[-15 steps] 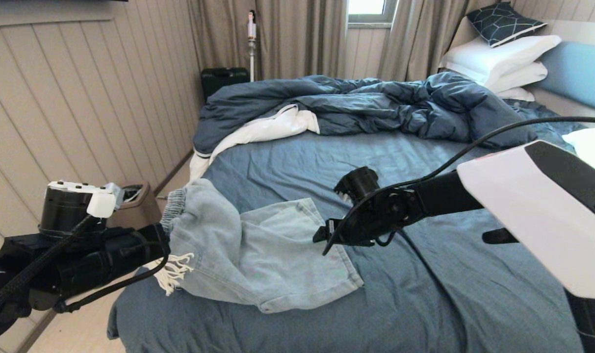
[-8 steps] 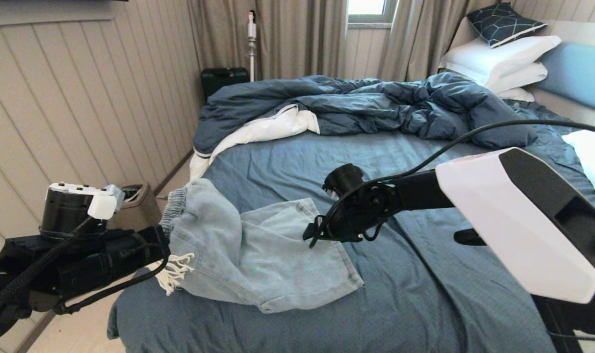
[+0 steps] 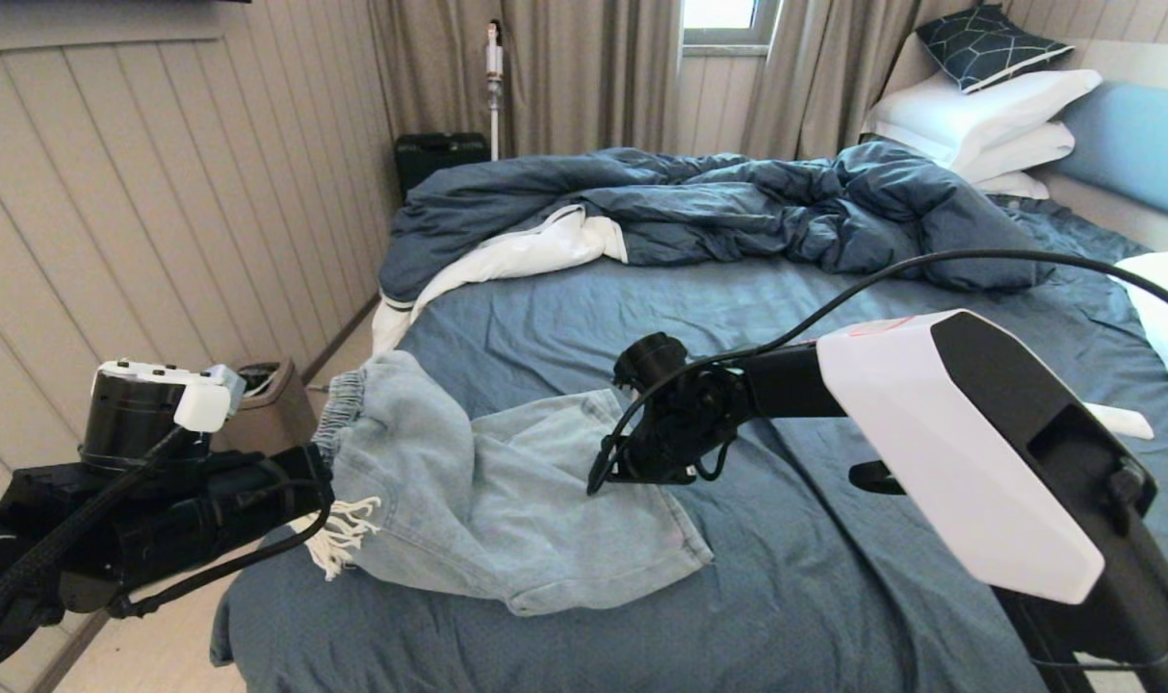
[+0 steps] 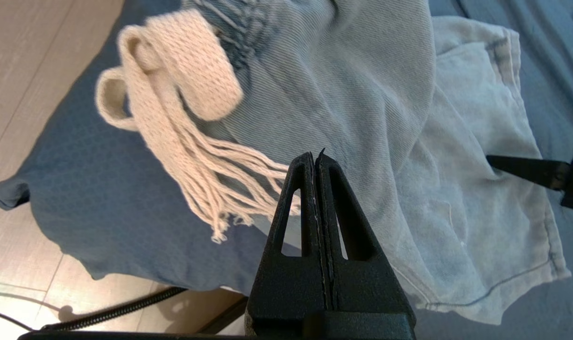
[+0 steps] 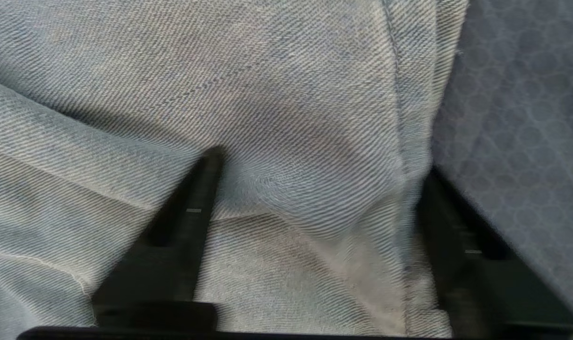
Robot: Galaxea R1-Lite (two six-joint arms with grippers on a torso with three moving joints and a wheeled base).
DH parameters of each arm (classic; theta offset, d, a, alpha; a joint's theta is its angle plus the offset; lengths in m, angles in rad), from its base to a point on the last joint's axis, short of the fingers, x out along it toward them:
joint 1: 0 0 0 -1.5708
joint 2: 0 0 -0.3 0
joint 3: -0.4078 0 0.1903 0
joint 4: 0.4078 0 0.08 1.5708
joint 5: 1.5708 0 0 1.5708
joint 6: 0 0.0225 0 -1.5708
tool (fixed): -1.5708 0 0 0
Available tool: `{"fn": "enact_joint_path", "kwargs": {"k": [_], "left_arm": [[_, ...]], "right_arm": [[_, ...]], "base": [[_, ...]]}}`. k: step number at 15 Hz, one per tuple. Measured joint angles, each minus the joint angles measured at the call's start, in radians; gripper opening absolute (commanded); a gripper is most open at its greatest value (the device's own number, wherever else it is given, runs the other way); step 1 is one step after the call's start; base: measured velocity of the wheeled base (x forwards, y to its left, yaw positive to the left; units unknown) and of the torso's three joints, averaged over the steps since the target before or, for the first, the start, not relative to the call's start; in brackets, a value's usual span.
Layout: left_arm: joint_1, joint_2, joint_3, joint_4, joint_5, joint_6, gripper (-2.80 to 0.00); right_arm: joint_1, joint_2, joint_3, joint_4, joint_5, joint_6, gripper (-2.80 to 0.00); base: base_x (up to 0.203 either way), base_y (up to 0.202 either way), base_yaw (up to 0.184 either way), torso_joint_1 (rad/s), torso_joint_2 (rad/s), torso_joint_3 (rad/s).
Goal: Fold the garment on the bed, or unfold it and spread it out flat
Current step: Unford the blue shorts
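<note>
The garment (image 3: 506, 491), pale denim shorts, lies near the front left corner of the bed (image 3: 834, 597), with its gathered waistband raised at the left. The white tasselled drawstring (image 3: 343, 529) dangles there. My left gripper (image 3: 322, 476) is at the bed's left edge, shut and empty over the denim just below the waistband (image 4: 316, 155), with the drawstring (image 4: 182, 108) hanging beside it. My right gripper (image 3: 598, 476) presses down on the right leg near its hem. In the right wrist view it (image 5: 321, 165) is open, with a bulge of denim (image 5: 291, 85) between its fingers and the sheet (image 5: 517, 94) beside it.
A rumpled dark blue duvet (image 3: 718, 207) lies across the far half of the bed. White pillows (image 3: 988, 115) are stacked at the headboard and another pillow (image 3: 1161, 318) lies at the right. A bin (image 3: 266, 385) stands on the floor by the panelled wall on the left.
My right arm has swung left and down onto the shorts' leg, and its jaws have narrowed around a fold of denim. The left arm and the raised waistband have not moved.
</note>
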Motion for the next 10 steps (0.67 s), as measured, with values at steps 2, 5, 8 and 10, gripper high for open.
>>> {"fn": "enact_joint_path", "kwargs": {"k": [2,5,8,10], "left_arm": [[-0.001,0.001,0.001,0.0,0.0,0.0,-2.8],[-0.001,0.005,0.001,0.0,0.0,0.0,-2.8],[-0.001,0.008,0.001,0.0,0.0,0.0,-2.8],[-0.001,0.008,0.001,0.0,0.0,0.0,-2.8]], "right_arm": [[0.0,0.004,-0.002,0.0,-0.002,0.001,-2.8],[-0.022,-0.006,-0.016,0.001,-0.019,-0.001,-2.8],[-0.071,-0.02,-0.017,0.002,-0.019,0.001,-2.8],[-0.099,-0.026,-0.013,0.001,-0.021,0.001,-2.8]], "base": [[0.0,0.0,0.0,0.0,0.0,0.0],[0.0,0.0,0.0,0.0,0.0,0.0],[0.0,0.0,0.0,0.0,0.0,0.0],[0.0,0.0,0.0,0.0,0.0,0.0]]}}
